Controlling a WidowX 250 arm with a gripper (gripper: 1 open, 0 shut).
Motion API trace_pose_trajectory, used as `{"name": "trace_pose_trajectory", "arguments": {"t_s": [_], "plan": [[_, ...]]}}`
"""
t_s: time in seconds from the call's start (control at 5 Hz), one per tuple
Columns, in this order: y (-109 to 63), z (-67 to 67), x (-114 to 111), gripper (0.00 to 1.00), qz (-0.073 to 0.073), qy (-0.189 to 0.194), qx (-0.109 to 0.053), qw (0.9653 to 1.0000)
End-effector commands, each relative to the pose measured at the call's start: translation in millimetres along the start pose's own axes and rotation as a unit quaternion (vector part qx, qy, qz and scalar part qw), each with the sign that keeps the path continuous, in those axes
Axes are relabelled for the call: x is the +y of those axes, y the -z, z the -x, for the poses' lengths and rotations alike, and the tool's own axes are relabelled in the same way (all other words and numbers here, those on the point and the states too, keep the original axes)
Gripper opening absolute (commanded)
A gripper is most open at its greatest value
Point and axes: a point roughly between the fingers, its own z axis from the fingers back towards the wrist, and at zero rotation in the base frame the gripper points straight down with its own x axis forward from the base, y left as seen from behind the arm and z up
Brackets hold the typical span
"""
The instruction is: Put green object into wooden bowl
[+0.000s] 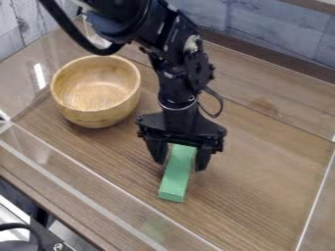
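A bright green flat block lies on the wooden tabletop, its long side running toward the camera. My black gripper points straight down over the block's far end, open, with one finger on each side of it. Whether the fingers touch the block I cannot tell. The far tip of the block is hidden under the gripper. The light tan wooden bowl stands to the upper left, empty, well apart from the gripper.
A clear plastic wall borders the table along the left and front sides. Behind the table is a pale plank wall. Bare wood lies to the right of the block.
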Motion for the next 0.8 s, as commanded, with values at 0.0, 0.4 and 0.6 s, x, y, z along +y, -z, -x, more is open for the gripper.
{"name": "trace_pose_trajectory", "arguments": {"t_s": [0.0,0.4,0.6], "plan": [[-10.2,-5.8,-7,1.00,0.011,0.030,-0.022,0.9993],[-2.0,0.8,-14,1.00,-0.002,-0.044,-0.026,0.9987],[0.3,1.8,-15,1.00,-0.010,-0.075,-0.026,0.9968]]}}
